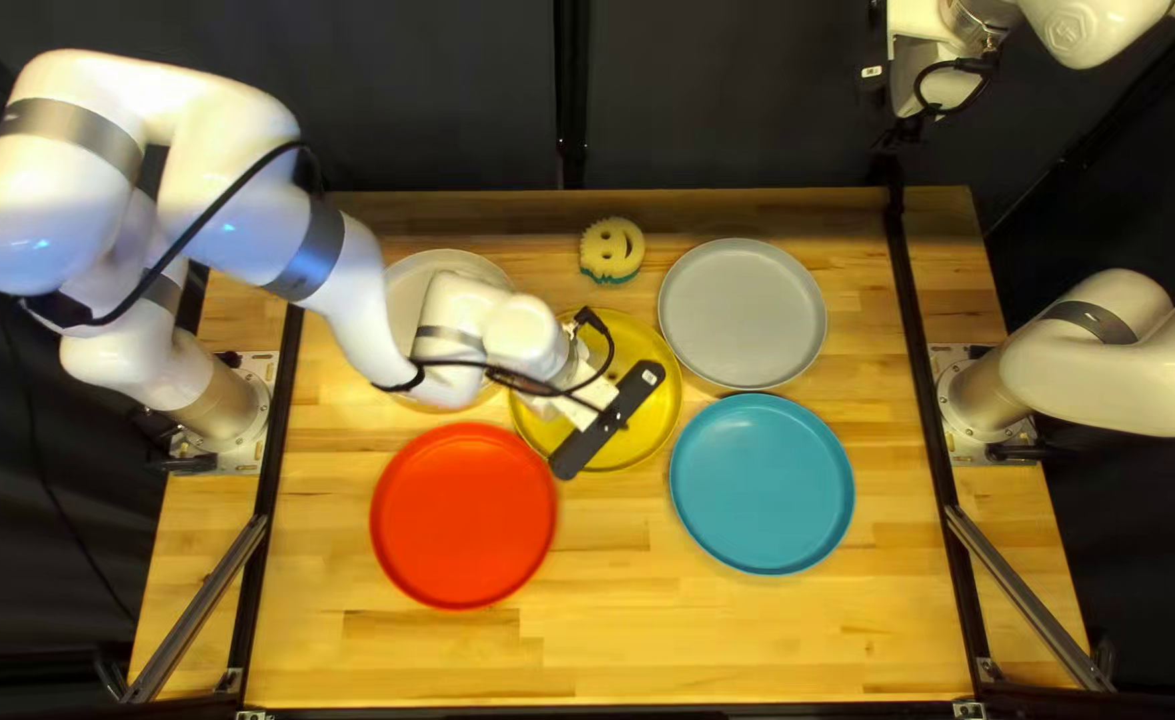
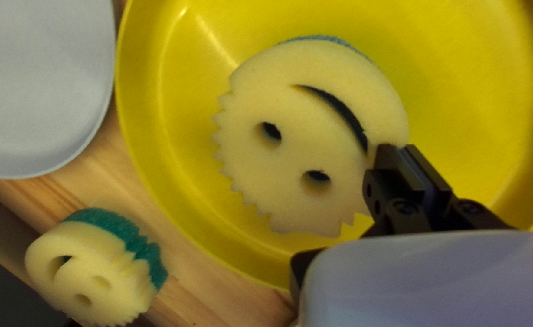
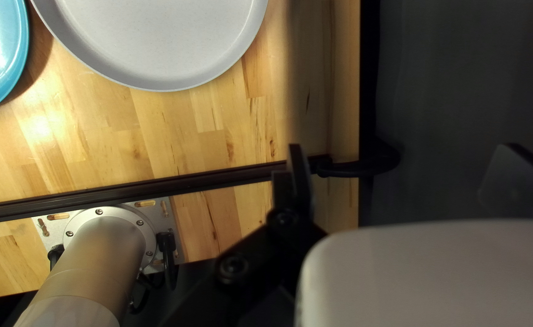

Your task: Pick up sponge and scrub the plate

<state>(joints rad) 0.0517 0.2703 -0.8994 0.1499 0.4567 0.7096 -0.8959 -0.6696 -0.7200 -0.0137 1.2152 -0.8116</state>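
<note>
Tbl [image 1: 694, 647]: L gripper's [image 1: 588, 403] sponge [image 2: 303, 142] prob. on yellow plate [image 2: 466, 79]

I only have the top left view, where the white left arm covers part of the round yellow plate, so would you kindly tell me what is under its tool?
Observer: The left wrist view shows a round cream sponge with a cut-out smiling face, over the yellow plate.
Operator: Thank you; does any other colour show on that sponge?
Observer: Yes, a thin blue layer shows along part of its edge.
Operator: And whereabouts on it is the left tool, please?
Observer: At its rim, close to one end of the smile slit.
</note>
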